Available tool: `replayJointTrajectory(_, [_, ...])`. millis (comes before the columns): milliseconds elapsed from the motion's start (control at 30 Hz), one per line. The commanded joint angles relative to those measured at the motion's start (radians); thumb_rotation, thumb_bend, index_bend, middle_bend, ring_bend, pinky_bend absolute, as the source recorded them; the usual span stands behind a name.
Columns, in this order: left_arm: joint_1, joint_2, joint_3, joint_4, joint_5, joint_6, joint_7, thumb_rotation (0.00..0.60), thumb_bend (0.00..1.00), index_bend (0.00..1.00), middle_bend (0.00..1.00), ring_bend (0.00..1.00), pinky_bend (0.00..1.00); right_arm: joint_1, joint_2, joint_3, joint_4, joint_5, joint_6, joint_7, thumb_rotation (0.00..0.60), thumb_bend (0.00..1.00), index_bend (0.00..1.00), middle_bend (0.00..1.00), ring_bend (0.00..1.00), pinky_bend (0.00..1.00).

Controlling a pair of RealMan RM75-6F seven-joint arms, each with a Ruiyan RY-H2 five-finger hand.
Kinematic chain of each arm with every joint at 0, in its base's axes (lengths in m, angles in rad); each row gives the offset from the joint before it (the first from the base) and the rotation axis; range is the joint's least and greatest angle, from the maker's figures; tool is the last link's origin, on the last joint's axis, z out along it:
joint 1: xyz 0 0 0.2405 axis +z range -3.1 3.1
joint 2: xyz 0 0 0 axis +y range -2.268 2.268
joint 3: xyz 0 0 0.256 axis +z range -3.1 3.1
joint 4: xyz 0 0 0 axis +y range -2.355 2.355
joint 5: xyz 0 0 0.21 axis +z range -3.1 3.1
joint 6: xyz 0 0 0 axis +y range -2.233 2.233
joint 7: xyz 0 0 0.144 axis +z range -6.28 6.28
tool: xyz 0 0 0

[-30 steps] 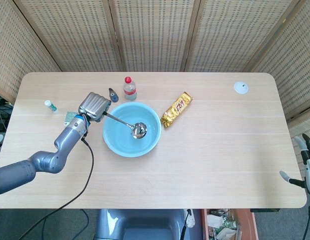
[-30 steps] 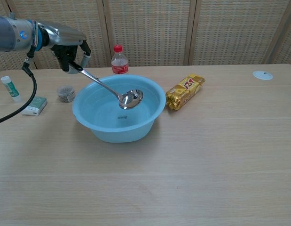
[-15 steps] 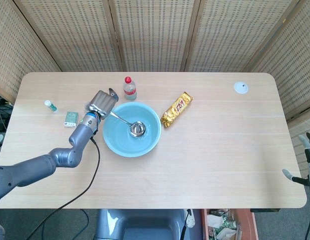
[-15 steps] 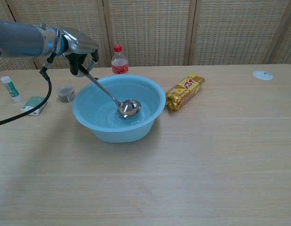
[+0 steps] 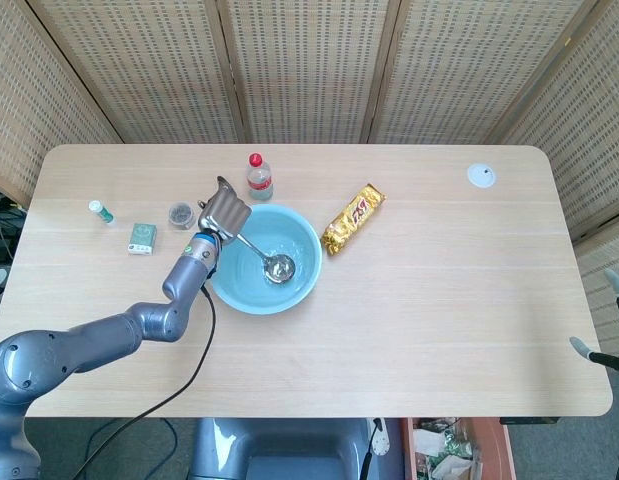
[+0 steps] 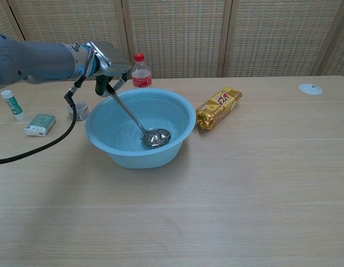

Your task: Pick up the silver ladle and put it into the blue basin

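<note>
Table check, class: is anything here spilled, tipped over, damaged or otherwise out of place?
Nothing stands out. The left hand holds the ladle with its bowl down inside the basin. The bottle stands upright, the snack pack lies flat beside the basin, and no spill shows on the table.

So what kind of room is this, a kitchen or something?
Probably a staged test area, not a kitchen: a plain wooden table fenced by woven screens, with odd items laid out, such as a blue basin, a snack pack and a small bottle.
</note>
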Motion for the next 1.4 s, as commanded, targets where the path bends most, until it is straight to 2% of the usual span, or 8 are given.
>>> replayJointTrajectory(33, [-0.001, -0.003, 0.003, -0.008, 0.005, 0.009, 0.005, 0.6, 0.78, 1.0, 1.0, 0.98, 1.0, -0.002, 0.002, 0.0, -0.001, -0.003, 0.004, 0.004, 0.6, 0.0, 0.0, 0.0, 0.0, 0.0])
replayJointTrajectory(400, [0.011, 0.011, -0.016, -0.044, 0.007, 0.022, -0.023, 0.6, 0.78, 1.0, 1.0, 0.98, 1.0, -0.008, 0.006, -0.001, -0.006, -0.007, 0.012, 0.007, 0.6, 0.0, 0.0, 0.0, 0.0, 0.0])
replayJointTrajectory(533, [0.025, 0.057, -0.048, -0.099, 0.013, 0.02, -0.086, 0.6, 0.78, 1.0, 1.0, 0.98, 1.0, -0.007, 0.005, -0.001, -0.005, -0.006, 0.01, 0.007, 0.6, 0.0, 0.0, 0.0, 0.0, 0.0])
replayJointTrajectory(833, [0.044, 0.167, -0.079, -0.226, -0.017, 0.008, -0.172, 0.6, 0.78, 1.0, 1.0, 0.98, 1.0, -0.004, 0.003, -0.002, -0.011, -0.008, 0.006, -0.006, 0.6, 0.0, 0.0, 0.0, 0.0, 0.0])
replayJointTrajectory(1200, [0.016, 0.264, -0.062, -0.328, -0.098, 0.012, -0.173, 0.6, 0.78, 1.0, 1.0, 0.98, 1.0, -0.002, 0.001, -0.004, -0.016, -0.006, 0.003, -0.029, 0.6, 0.0, 0.0, 0.0, 0.0, 0.0])
replayJointTrajectory(1400, [-0.035, 0.322, -0.034, -0.388, -0.224, -0.004, -0.139, 0.6, 0.78, 1.0, 1.0, 0.98, 1.0, -0.002, 0.0, -0.003, -0.017, -0.006, 0.004, -0.036, 0.6, 0.0, 0.0, 0.0, 0.0, 0.0])
